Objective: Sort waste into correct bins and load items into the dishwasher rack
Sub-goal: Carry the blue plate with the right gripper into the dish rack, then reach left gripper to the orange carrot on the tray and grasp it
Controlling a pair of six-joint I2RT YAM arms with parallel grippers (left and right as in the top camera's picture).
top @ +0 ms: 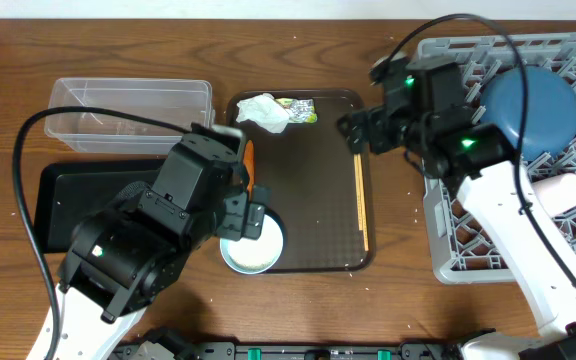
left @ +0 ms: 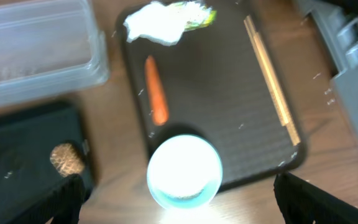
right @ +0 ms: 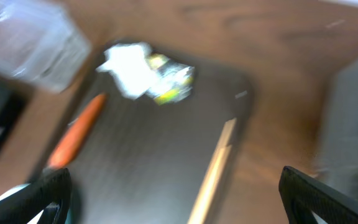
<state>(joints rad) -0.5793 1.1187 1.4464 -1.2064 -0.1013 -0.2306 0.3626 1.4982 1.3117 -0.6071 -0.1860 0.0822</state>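
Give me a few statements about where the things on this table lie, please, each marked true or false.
1. The carrot lies on the brown serving tray. True.
2. The dark-blue plate rests on the brown serving tray. False: the dark-blue plate is in the dishwasher rack.
3. The brown food lump sits in the black tray. True.
4. The chopsticks lie in the black tray. False: the chopsticks lie on the brown serving tray, along its edge nearest the rack.

Both arms reach inward, the left tool [left: 178, 198] and right tool [right: 173, 196] each spread wide apart.
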